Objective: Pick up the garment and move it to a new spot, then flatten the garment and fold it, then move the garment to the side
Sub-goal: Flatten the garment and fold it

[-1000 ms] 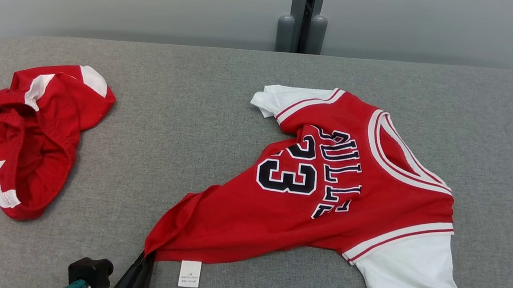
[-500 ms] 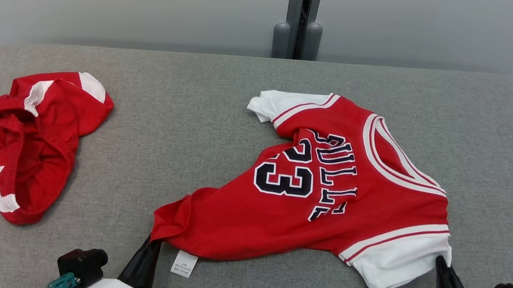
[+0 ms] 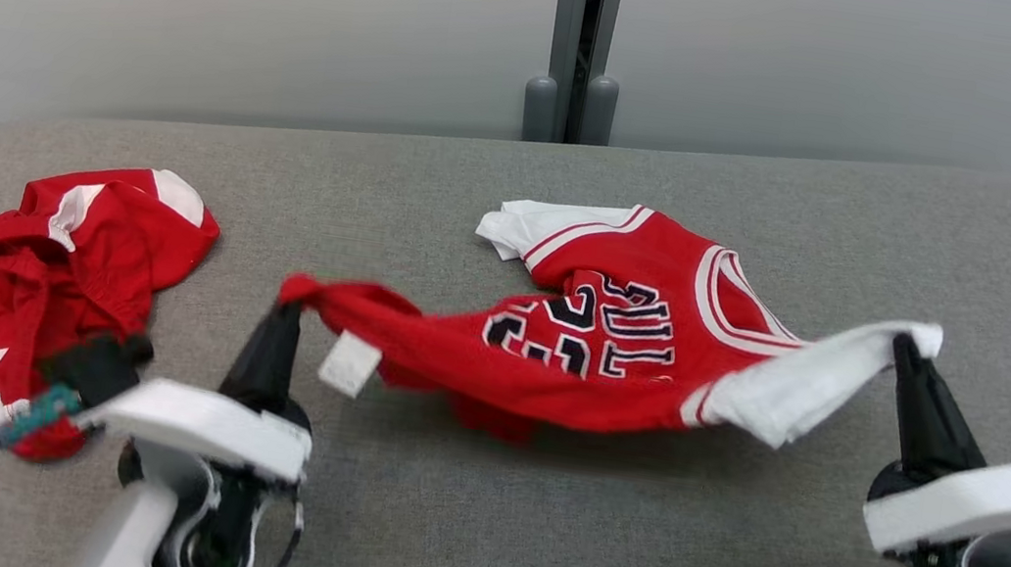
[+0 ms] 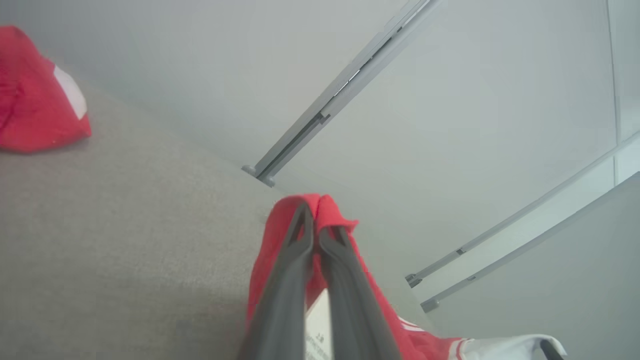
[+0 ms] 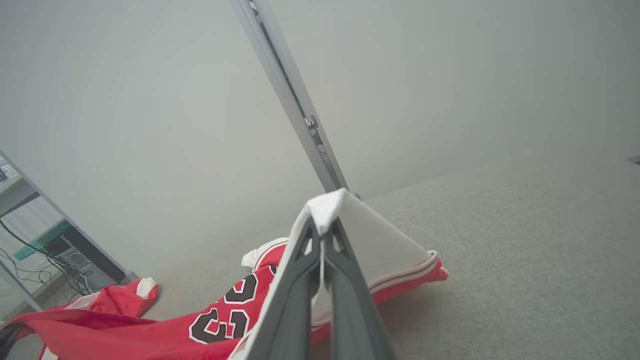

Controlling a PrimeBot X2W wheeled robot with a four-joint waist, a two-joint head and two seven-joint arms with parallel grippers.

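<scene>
Holding the jersey [image 3: 609, 392] slung between two pinches, sagging in the middle, with its collar [image 3: 713, 288] and far sleeve [image 3: 534, 223] resting on the table [image 3: 528, 544] a little right of centre. Clamping the red hem corner in the left gripper [image 3: 289, 308], fingers pressed together on the cloth, with the label [image 3: 348, 365] dangling just beside. Clamping the tip of the near sleeve [image 3: 809, 376] in the right gripper [image 3: 901, 344], fingers likewise closed on the fabric. Keeping both ends raised above the table and well apart.

Judging the handling: weighing little, draping and creasing across any unsupported span, probably stretching slightly under pull and dragging a bit on the coarse grey table cover. Not risking breakage; risking only a slip out of a thin pinch, or a twist carried into the fold. Taking hold best at edges and corners, for the doubled thickness of hems and sleeve bands: hem corners for spreading flat, shoulders or sleeve ends for folding over. Gripping mid-panel likely bunching front and back layers together.

Counting: one jersey, with two white sleeves and one label; one other red garment, seemingly shorts [image 3: 73, 262], lying crumpled at the table's left, well apart from the jersey; two grippers; one table.
</scene>
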